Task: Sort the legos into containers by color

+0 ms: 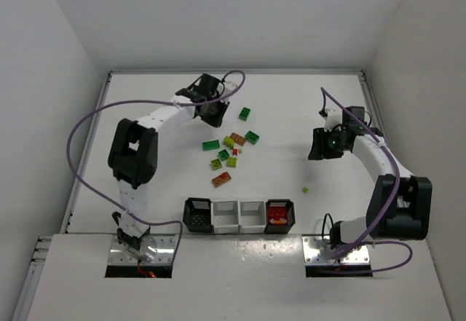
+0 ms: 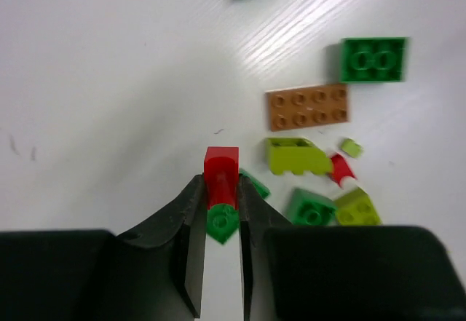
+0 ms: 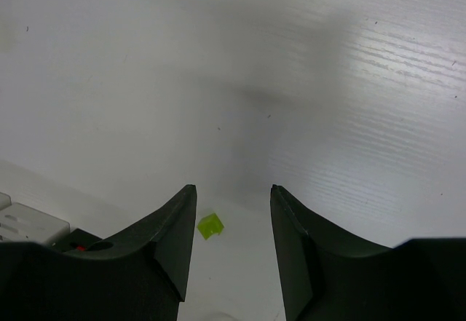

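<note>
My left gripper (image 1: 216, 114) is at the back of the table, just left of the lego cluster (image 1: 230, 148). In the left wrist view it (image 2: 220, 184) is shut on a red brick (image 2: 220, 168). A dark green piece (image 2: 220, 223) shows between the fingers just behind it; I cannot tell whether it is held. Near it lie an orange-brown plate (image 2: 307, 108), dark green bricks (image 2: 373, 60) and yellow-green bricks (image 2: 295, 157). My right gripper (image 1: 319, 148) is open and empty above the table (image 3: 231, 197), with a tiny yellow-green piece (image 3: 210, 226) below it. The four containers (image 1: 239, 216) stand in a row at the front.
The right black bin (image 1: 279, 206) holds red pieces; the left black bin (image 1: 198, 215) and the two white bins (image 1: 225, 217) stand beside it. The tiny yellow-green piece (image 1: 305, 188) lies alone to the right of the cluster. An orange-brown brick (image 1: 221, 180) lies nearest the bins.
</note>
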Action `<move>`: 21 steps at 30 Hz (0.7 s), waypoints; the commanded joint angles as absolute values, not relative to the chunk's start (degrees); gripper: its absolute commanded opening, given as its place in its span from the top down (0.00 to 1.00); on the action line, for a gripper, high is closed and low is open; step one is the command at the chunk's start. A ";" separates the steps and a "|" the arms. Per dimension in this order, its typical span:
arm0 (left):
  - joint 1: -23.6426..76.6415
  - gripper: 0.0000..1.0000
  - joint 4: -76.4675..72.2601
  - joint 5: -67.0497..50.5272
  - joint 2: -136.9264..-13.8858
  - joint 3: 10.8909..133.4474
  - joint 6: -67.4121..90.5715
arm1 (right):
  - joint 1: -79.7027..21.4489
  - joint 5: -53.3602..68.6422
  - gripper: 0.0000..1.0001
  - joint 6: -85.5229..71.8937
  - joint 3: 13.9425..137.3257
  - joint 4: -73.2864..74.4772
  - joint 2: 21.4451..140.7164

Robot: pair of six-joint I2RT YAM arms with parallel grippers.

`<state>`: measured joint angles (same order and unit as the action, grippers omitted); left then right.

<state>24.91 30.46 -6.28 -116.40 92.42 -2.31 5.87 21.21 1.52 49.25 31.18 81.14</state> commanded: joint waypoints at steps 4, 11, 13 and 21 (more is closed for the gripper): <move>30.13 0.91 35.94 -17.39 -99.26 87.73 -10.27 | 6.06 21.88 0.54 2.20 49.13 30.32 79.98; 44.81 0.95 38.33 -22.41 -87.55 75.43 -9.77 | 6.06 23.12 0.54 1.58 50.27 30.94 80.51; 47.80 0.96 37.62 -21.63 -86.05 73.66 -9.76 | 6.06 22.07 0.54 1.58 50.27 30.94 80.51; 60.28 1.00 37.10 -19.43 -87.80 74.52 -7.84 | 7.12 19.60 0.45 0.00 50.27 30.94 80.51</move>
<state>56.49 38.33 -19.81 -88.25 72.64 -9.65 6.31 20.53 0.95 49.19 31.73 81.08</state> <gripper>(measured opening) 0.240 0.540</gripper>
